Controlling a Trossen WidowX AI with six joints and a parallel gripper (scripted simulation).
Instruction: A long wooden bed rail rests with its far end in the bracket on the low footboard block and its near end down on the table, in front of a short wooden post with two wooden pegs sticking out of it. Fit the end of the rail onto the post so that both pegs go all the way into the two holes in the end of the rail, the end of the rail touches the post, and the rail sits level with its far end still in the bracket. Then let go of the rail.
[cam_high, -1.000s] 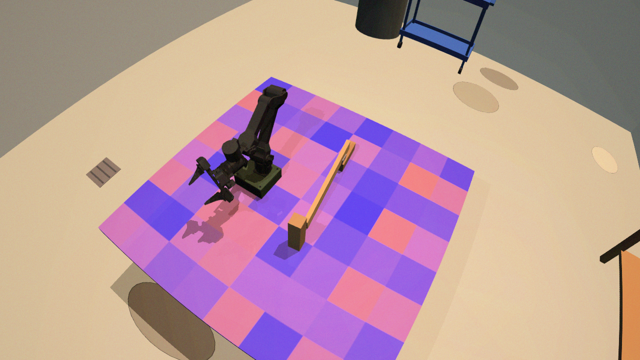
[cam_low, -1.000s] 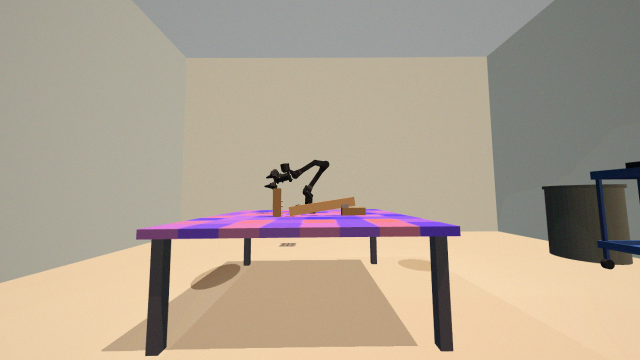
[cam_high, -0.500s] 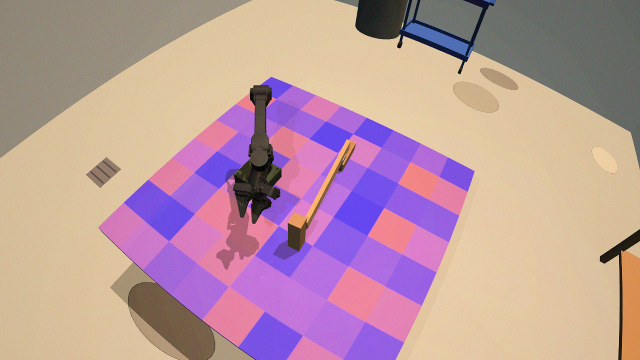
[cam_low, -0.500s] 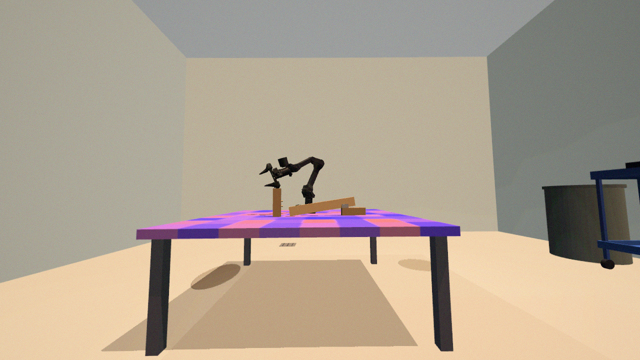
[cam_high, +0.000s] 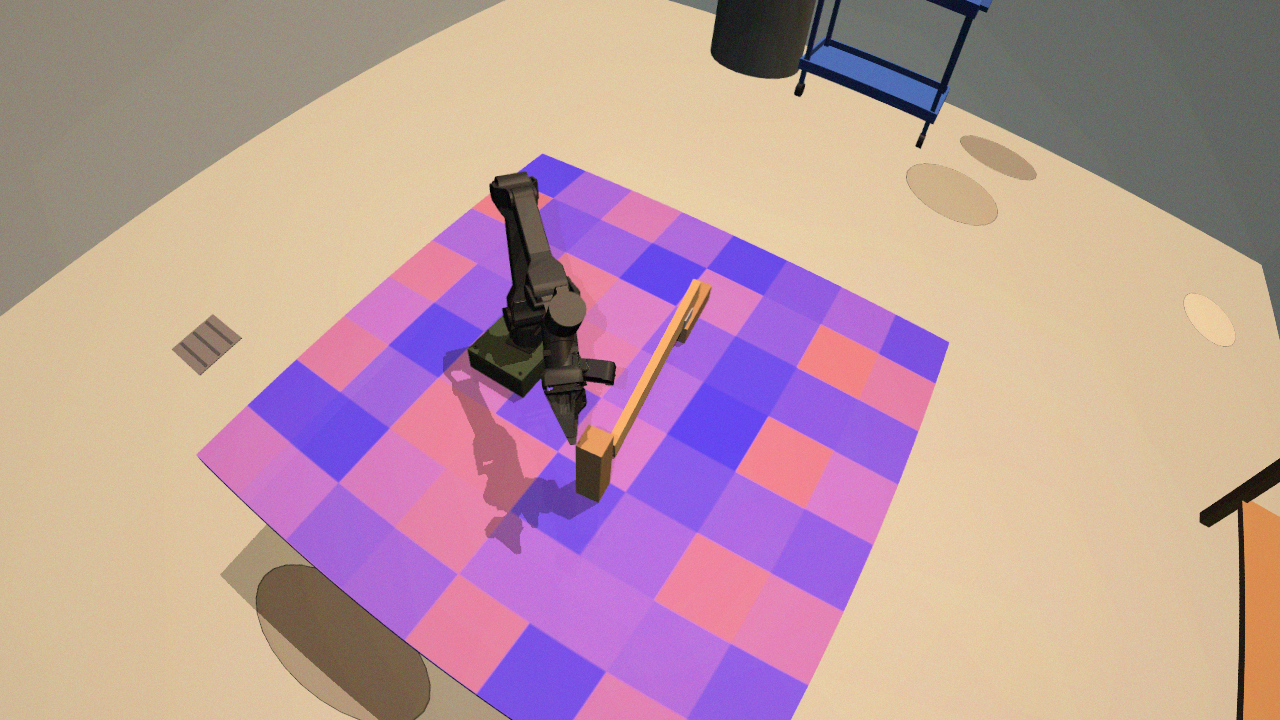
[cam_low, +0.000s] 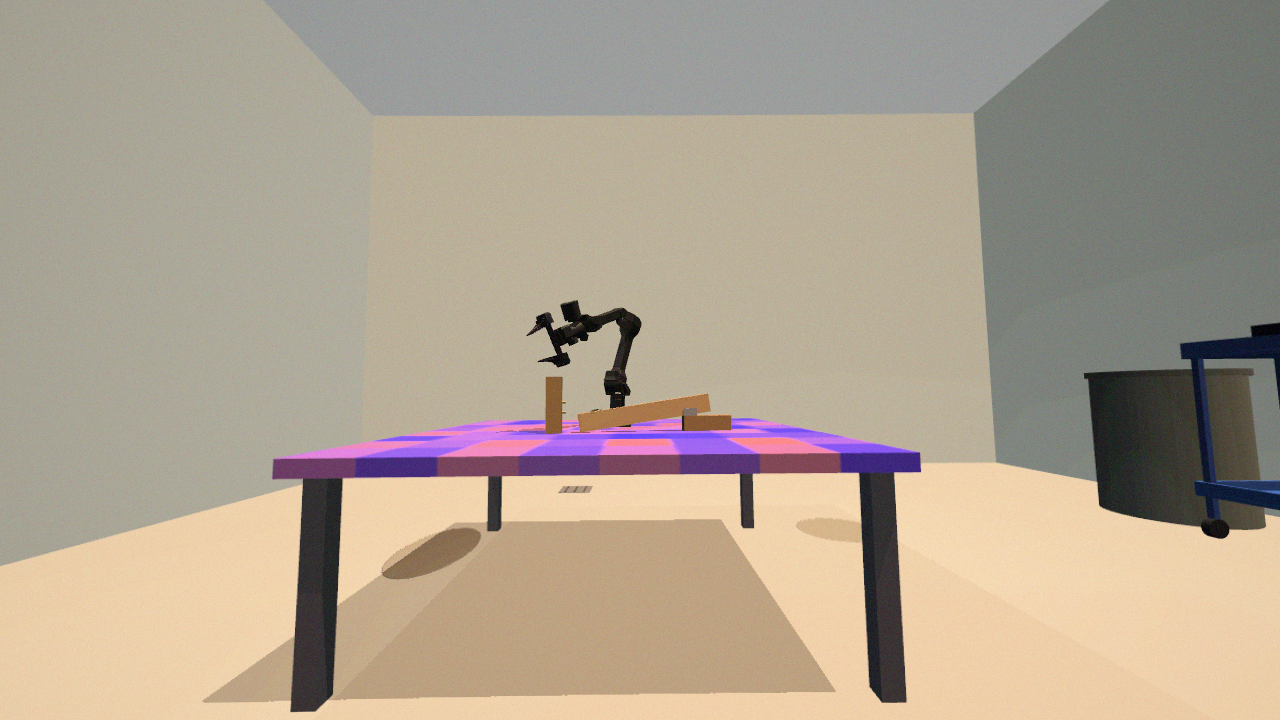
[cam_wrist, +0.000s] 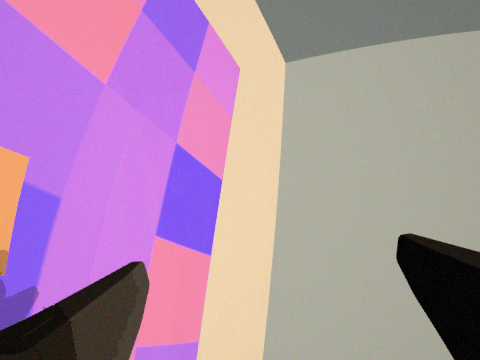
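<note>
The wooden rail (cam_high: 651, 376) (cam_low: 640, 411) slopes, its far end in the bracket (cam_low: 689, 412) on the low footboard block (cam_low: 713, 422) (cam_high: 684, 337). Its near end is down on the table in front of the upright post (cam_high: 592, 471) (cam_low: 554, 405), with a gap between them. Two pegs stick out of the post toward the rail in the exterior view. The post's orange surface (cam_wrist: 11, 205) shows at the wrist view's left edge. My gripper (cam_low: 533, 347) (cam_wrist: 273, 263) is open and empty, above post height, fingers one above the other in the exterior view. The rail's end holes are not visible.
The checkered table (cam_high: 716, 582) (cam_low: 590, 463) carries the arm's green base block (cam_high: 501, 362), which stands on the other side of the rail from the exterior view. A dark bin (cam_high: 760, 35) (cam_low: 1154, 447) and a blue trolley (cam_high: 877, 80) (cam_low: 1205, 420) stand on the floor away from the table.
</note>
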